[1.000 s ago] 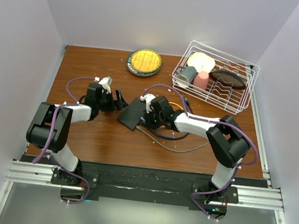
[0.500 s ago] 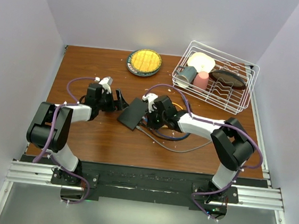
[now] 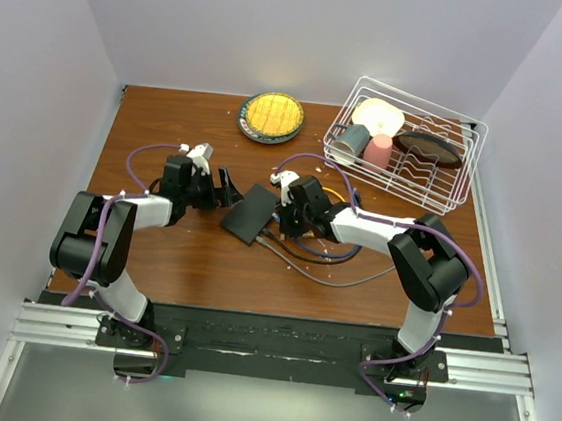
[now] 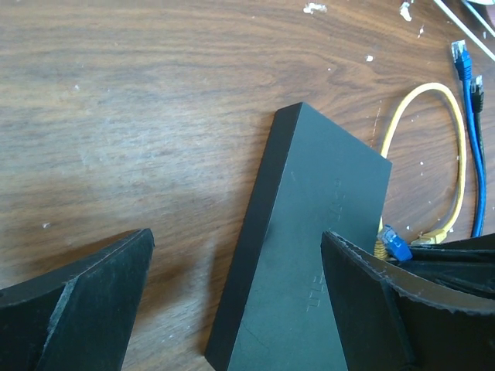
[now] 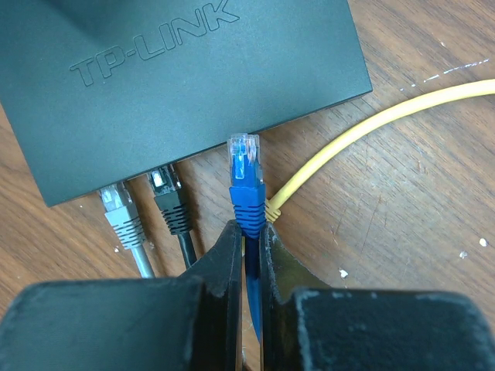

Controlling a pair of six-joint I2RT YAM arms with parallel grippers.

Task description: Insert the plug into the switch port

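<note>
Right gripper (image 5: pixel 251 232) clamped on blue plug (image 5: pixel 246 174) by boot, clear tip pointing at port edge of TP-Link switch (image 5: pixel 193 85), tip just short of edge, not yet seated. Grey plug (image 5: pixel 120 212) and black plug (image 5: pixel 168 197) already at ports alongside; yellow cable (image 5: pixel 371 124) lies just beside blue plug. Left gripper (image 4: pixel 232 309) spread wide, one finger over switch's edge, other over bare table, apparently not touching. Step in hand: final alignment. Next move calls for squaring plug to free port, straight push; bracing switch against sliding likely needed.
</note>
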